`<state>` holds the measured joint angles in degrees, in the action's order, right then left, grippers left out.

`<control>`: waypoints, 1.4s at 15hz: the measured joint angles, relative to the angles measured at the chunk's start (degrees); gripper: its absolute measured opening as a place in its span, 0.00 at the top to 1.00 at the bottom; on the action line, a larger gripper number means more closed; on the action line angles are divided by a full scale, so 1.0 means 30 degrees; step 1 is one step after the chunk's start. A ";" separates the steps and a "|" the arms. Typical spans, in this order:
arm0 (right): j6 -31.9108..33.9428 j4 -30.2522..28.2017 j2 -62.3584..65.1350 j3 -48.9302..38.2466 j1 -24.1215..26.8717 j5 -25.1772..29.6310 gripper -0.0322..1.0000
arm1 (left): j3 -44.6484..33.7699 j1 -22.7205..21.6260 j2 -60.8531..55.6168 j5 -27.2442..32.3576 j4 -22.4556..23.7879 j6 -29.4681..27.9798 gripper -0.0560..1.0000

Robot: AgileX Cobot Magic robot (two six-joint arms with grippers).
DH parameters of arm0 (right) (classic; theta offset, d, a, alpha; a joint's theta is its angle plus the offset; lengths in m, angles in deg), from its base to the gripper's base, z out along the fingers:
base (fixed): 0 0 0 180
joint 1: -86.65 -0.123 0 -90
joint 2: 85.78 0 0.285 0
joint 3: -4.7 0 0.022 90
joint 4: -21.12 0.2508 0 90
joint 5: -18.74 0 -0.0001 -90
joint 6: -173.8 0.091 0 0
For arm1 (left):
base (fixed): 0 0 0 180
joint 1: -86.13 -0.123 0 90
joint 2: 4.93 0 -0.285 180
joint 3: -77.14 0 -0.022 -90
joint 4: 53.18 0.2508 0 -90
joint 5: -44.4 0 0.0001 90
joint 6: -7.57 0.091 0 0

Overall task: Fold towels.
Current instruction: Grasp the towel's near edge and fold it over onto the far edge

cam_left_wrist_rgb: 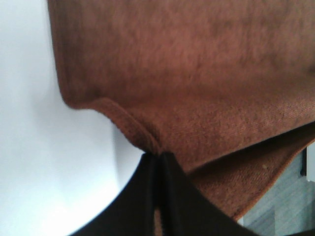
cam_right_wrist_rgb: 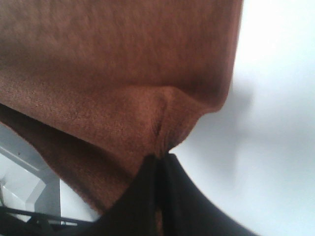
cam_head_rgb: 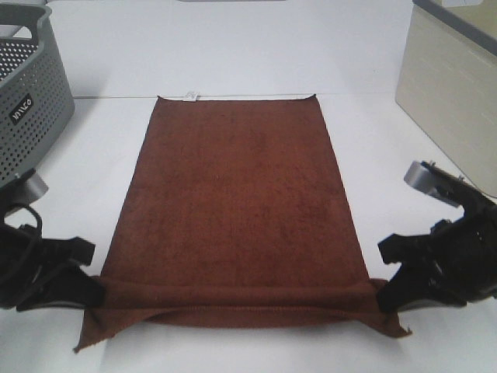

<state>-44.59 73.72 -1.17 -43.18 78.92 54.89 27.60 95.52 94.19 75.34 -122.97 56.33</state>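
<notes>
The towel [cam_head_rgb: 241,202] is a dark reddish-brown terry cloth lying lengthwise on the white table, with a small white tag [cam_head_rgb: 191,96] on its far short edge. Its near end is raised and creased into a low fold. My left gripper [cam_head_rgb: 95,289] is shut on the towel's near left edge, and the left wrist view shows the cloth [cam_left_wrist_rgb: 197,98] pinched between the black fingers [cam_left_wrist_rgb: 142,196]. My right gripper [cam_head_rgb: 382,294] is shut on the near right edge, where the towel [cam_right_wrist_rgb: 108,78] bunches at the black fingertips [cam_right_wrist_rgb: 172,196].
A grey perforated basket [cam_head_rgb: 27,101] stands at the far left. A beige box [cam_head_rgb: 450,93] stands at the far right. The white table [cam_head_rgb: 101,155] is visible on both sides of the towel, and its near edge lies just past the towel's corners.
</notes>
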 joint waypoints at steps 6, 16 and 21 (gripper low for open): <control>0.0516 -0.0592 -0.1432 0.6264 0.0000 0.0000 0.97 | 0.4450 0.0000 0.1050 -0.1165 -0.0057 -0.0019 0.94; 0.2998 -0.4431 -1.0199 1.9614 0.0000 0.0592 0.97 | 1.6081 0.0000 0.8231 -0.3705 -0.0038 -0.0019 0.94; 0.3018 -0.4565 -1.4630 2.6471 0.0000 0.0611 0.97 | 2.0913 0.0000 1.1898 -0.5348 -0.0038 -0.0019 0.94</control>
<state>-35.54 60.03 -45.06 36.23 78.92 56.72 90.33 95.52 129.88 59.30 -123.08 56.27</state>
